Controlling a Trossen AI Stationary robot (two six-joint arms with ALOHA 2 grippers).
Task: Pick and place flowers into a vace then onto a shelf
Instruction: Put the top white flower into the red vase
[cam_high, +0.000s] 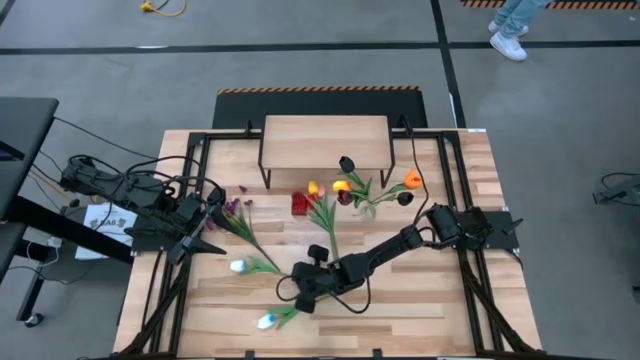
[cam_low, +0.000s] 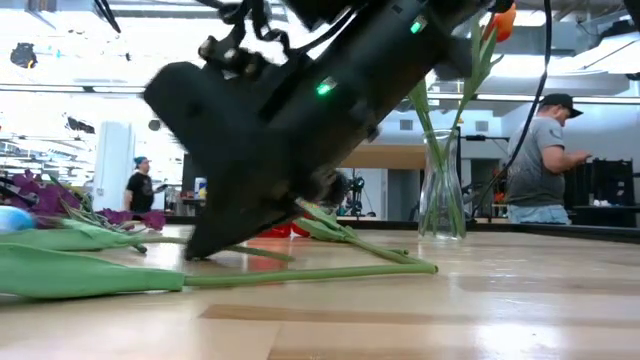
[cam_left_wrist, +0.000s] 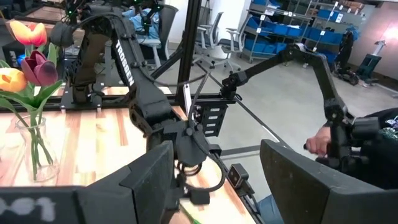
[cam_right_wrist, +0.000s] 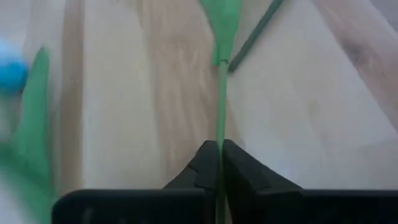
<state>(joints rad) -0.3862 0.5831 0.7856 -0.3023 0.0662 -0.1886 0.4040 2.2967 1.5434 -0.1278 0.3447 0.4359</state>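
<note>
My right gripper (cam_high: 302, 298) reaches from the table's right side to its near middle and is shut on a green tulip stem (cam_right_wrist: 220, 99). Two pale blue-white tulips (cam_high: 238, 266) (cam_high: 266, 320) lie on the planks near it. A glass vase (cam_high: 366, 203) holds orange, yellow, near-black and dark red tulips. A red and a yellow tulip (cam_high: 313, 188) lie beside it. Purple blossoms (cam_high: 232, 209) lie by my left gripper (cam_left_wrist: 217, 180), which is open at the table's left side. The light-wood shelf (cam_high: 325, 140) stands at the far edge. My right gripper pinches the thin green stem (cam_right_wrist: 219, 146) between its two fingertips (cam_right_wrist: 208, 163). It slants down from the table's right and far side, its tips at the tabletop (cam_low: 200, 245). The stem lies flat on the planks and runs on ahead to a leaf (cam_right_wrist: 224, 25).
Black frame rails run along the table's left and right sides (cam_high: 455, 190). A cable (cam_high: 360, 300) loops from my right arm above the planks. People stand in the room beyond the table (cam_low: 545, 150), and a hand on a rig shows in the left wrist view (cam_left_wrist: 320, 142).
</note>
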